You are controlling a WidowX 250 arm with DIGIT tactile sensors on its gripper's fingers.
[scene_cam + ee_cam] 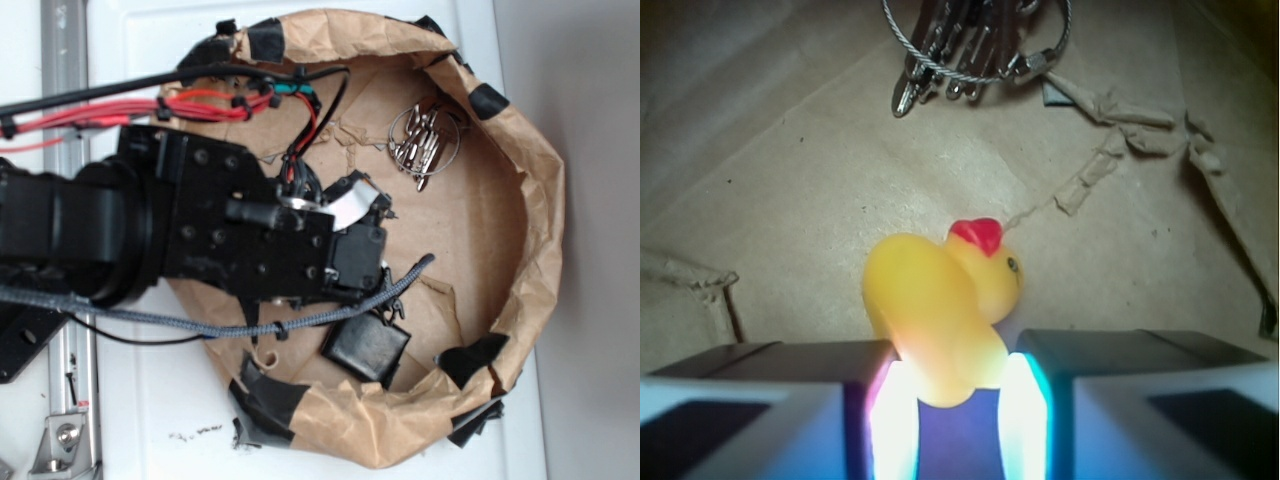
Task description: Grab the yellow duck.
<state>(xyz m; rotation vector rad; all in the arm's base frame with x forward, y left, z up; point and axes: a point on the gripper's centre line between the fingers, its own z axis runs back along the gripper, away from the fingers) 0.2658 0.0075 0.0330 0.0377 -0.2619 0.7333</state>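
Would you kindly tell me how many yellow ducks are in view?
1. The yellow duck sits between the end effector fingers on the brown paper; the arm hides it in the exterior view.

The robot arm [150, 230] hides the yellow duck [940, 310] in the exterior view; the wrist frame crops the keys [960, 45].

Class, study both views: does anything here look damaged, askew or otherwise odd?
Yes. The brown paper liner is torn and patched with black tape. The yellow duck lies tilted between the gripper's fingers rather than upright.

Yellow duck [940, 315] between claw [958, 400] fingers
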